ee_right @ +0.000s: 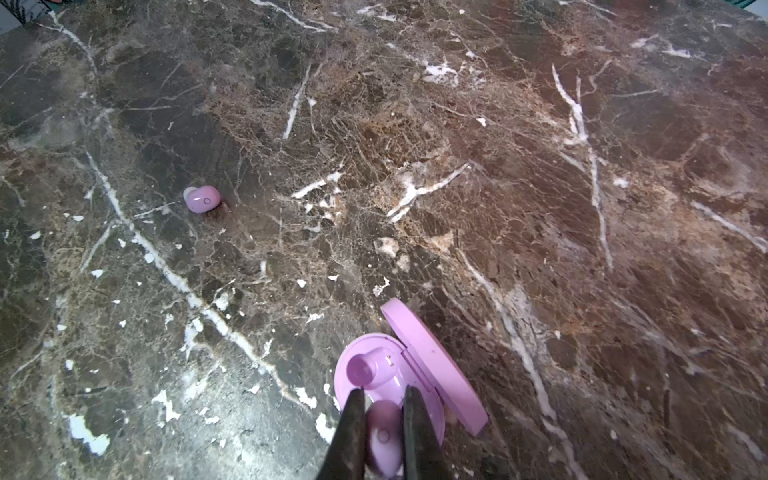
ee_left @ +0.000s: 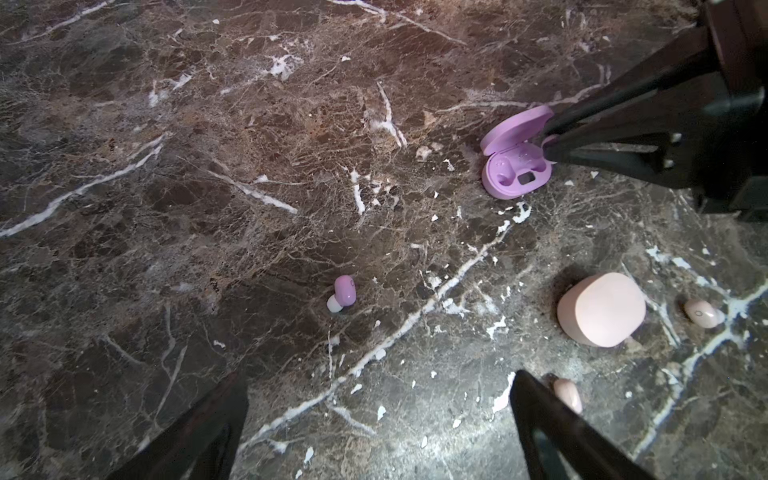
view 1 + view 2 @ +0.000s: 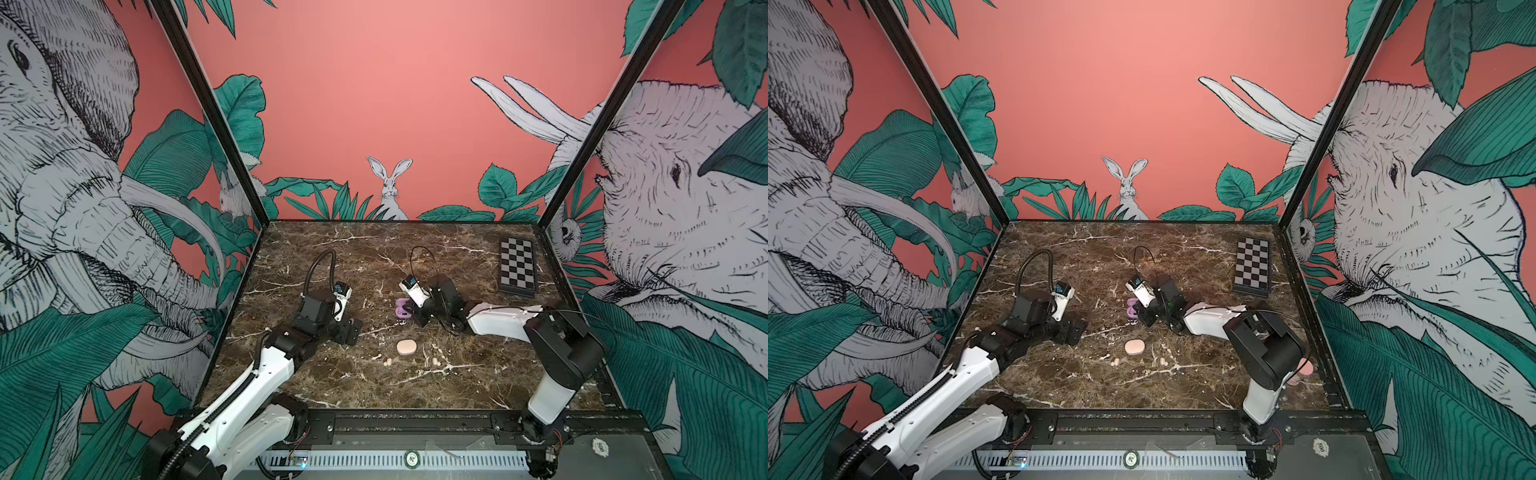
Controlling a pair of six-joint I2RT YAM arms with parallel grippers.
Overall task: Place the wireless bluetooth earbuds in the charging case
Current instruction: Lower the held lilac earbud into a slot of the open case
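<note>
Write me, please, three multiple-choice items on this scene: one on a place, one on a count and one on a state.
1. Where is the loose lilac bud?
A. in the lilac case
B. on the table, apart from both cases
C. on the peach case

2. How many peach buds lie on the table?
A. one
B. two
C. four

3. The right gripper is:
A. open and empty
B. shut on the held lilac bud
C. shut on the peach case

Answers: 1 B, it lies alone on bare marble; 2 B, two lie near the shut peach case; 3 B, its jaws pinch that bud over the open lilac case.
</note>
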